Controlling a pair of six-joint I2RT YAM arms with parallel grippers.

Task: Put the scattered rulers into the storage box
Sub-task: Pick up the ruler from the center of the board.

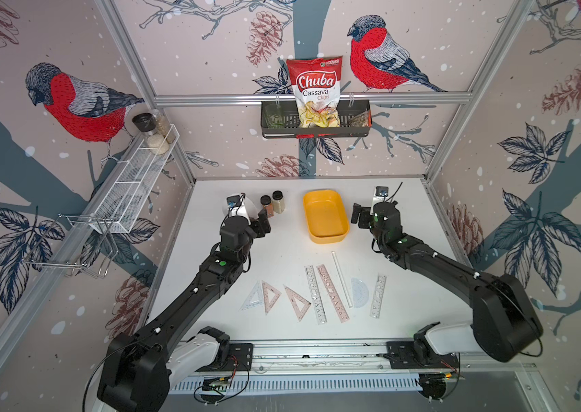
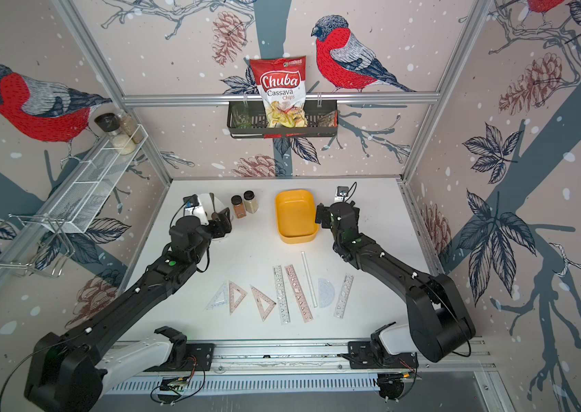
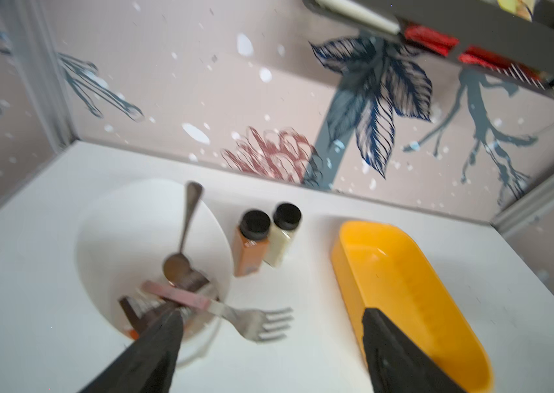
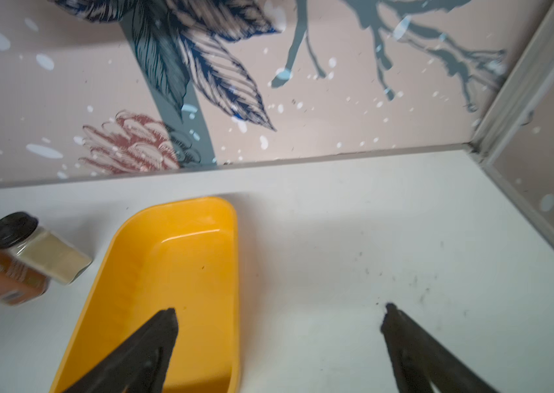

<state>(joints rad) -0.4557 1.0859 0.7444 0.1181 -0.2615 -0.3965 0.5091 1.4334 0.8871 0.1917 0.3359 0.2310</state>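
L gripper (image 3: 270, 313) hangs w/ jaws spread wide, nothing btw them; R gripper (image 4: 279, 309) likewise wide apart & empty; neither touches anything.

Take the table as a dial, 12 at the back wall. L gripper is abt 10 o'clock, one finger over the white bowl (image 3: 115, 238); R gripper is abt 2 o'clock, just beside the storage box (image 1: 326, 214), one finger over its rim in the wrist view. Reads as a ready pose, imo: both arms lifted & flanking the box, so the row below stays uncovered.

Box sits at 12–1 o'clock, empty, long side running 12-to-6; prob. so straight pieces drop in lengthwise. Two spice jars (image 1: 271, 205) stand at 11, btw bowl & box; bowl holds a spoon (image 3: 183, 231); a fork (image 3: 258, 323) pokes its tines past the rim; none of that is task stuff.

The rulers (image 1: 317, 294) lie at 6 o'clock, the nearest just in front of the box, flat in a loose row from 7 to 5:
- clear set square (image 1: 253, 298)
- two pinkish set squares (image 1: 271, 296)
- clear straight ruler (image 1: 315, 294)
- pink straight ruler (image 1: 333, 292)
- white strip (image 1: 341, 278)
- protractor (image 1: 360, 292)
- short clear ruler (image 1: 378, 296)

All eight are out of the box; no step done yet. Thin flat plastic on a smooth top gives little edge to pinch; I'd guess a slide or tilt is needed.
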